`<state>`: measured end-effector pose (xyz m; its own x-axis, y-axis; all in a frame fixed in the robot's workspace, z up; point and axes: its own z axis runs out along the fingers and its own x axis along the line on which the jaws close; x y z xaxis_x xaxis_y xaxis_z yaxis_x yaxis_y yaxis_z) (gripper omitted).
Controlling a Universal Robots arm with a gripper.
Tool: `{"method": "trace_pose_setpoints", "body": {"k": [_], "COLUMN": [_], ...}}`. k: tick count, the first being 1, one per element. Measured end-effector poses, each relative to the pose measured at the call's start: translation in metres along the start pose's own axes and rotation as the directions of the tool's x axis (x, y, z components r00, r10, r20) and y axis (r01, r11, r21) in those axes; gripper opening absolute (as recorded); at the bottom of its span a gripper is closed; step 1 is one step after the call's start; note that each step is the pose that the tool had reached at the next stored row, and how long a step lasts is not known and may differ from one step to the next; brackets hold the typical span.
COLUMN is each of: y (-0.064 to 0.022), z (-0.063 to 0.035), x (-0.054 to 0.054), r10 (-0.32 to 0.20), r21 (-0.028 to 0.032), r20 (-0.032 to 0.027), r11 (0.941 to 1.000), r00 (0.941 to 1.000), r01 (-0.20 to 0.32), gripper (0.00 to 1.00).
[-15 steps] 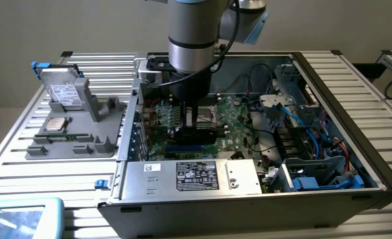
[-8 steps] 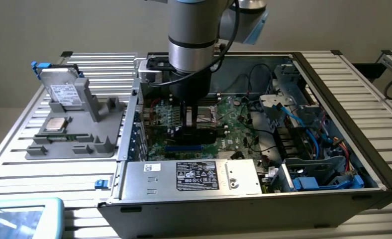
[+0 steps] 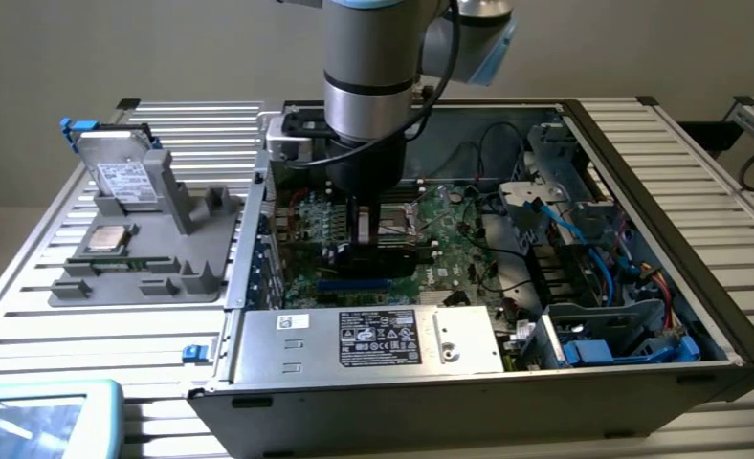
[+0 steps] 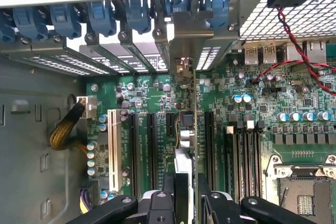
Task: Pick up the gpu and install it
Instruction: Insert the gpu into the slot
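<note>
My gripper (image 3: 366, 234) is down inside the open computer case (image 3: 683, 287), over the green motherboard (image 3: 460, 239). It is shut on the gpu (image 3: 388, 253), whose black cooler block shows just below the fingers. In the wrist view the gpu (image 4: 187, 129) stands edge-on between the black fingertips of the gripper (image 4: 186, 198). Its metal bracket (image 4: 191, 40) reaches up to the rear slot openings. The card's lower edge sits between the long black expansion slots (image 4: 148, 150), in line with one of them; whether it is seated I cannot tell.
Blue slot latches (image 4: 100, 17) line the case's rear wall. A white slot (image 4: 112, 150), a yellow cable bundle (image 4: 65, 129) and the CPU socket (image 4: 304, 192) flank the card. The power supply (image 3: 377, 339) is at the front. A grey fixture (image 3: 135, 268) holds a hard drive (image 3: 124, 177).
</note>
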<state>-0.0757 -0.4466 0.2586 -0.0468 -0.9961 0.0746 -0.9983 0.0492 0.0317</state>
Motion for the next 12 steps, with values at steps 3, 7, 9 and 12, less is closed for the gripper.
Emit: {"method": "trace_pose_setpoints", "body": {"k": [3,7,9,12], "y": [0.0,0.0015,0.0015,0.0015], "z": [0.0009,0.0012,0.0013,0.0014], "x": [-0.0001,-0.0001,-0.0001,-0.0001], "r10": [0.0,0.0,0.0,0.0], "r21": [-0.0003,-0.0006,-0.0004,-0.0004], "r20": [-0.0002,0.0001,0.0,0.0], "r11": [1.0,1.0,1.0,1.0], "r00": [1.0,1.0,1.0,1.0], "r01": [0.0,0.0,0.0,0.0], "gripper": [0.27,0.27,0.27,0.27]}}
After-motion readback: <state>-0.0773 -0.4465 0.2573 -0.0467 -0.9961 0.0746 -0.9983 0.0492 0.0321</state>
